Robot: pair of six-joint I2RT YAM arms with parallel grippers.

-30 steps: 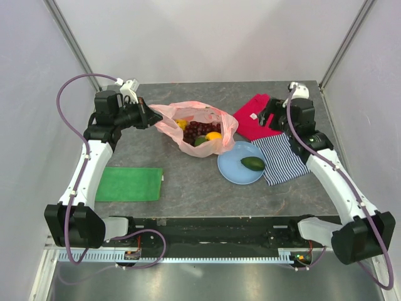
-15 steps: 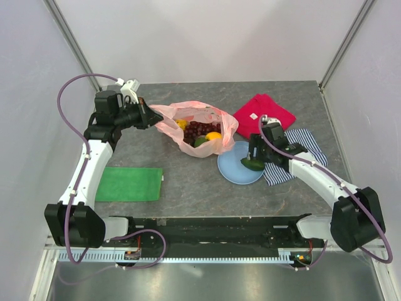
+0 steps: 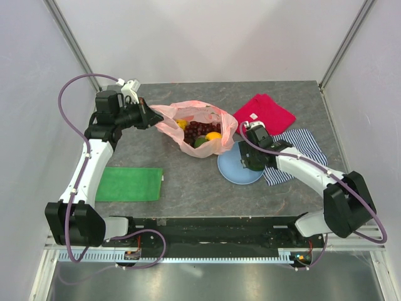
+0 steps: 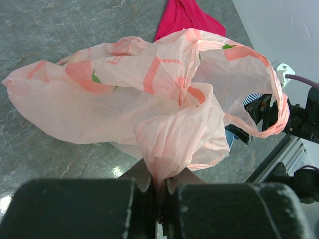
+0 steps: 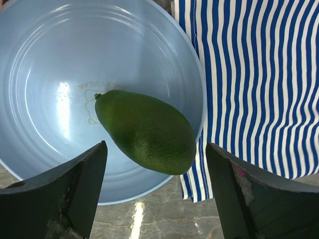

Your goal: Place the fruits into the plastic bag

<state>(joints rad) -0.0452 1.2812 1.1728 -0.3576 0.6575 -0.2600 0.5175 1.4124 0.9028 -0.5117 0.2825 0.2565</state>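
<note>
Fruits inside plastic bag at centre rear, plate just front-right of it, avocado on plate, striped cloth right of plate, folded cloth behind, flat cloth front-left.

counts, located against the blue plate ×1. avocado ×1, in the plate. plastic bag ×1, just left of the plate and beyond it, holding grape bunch ×1, yellow fruit ×1, orange-yellow fruit ×1, green fruit ×1. cloths ×3: red cloth beyond the plate, striped cloth right of it, green cloth well left.
</note>
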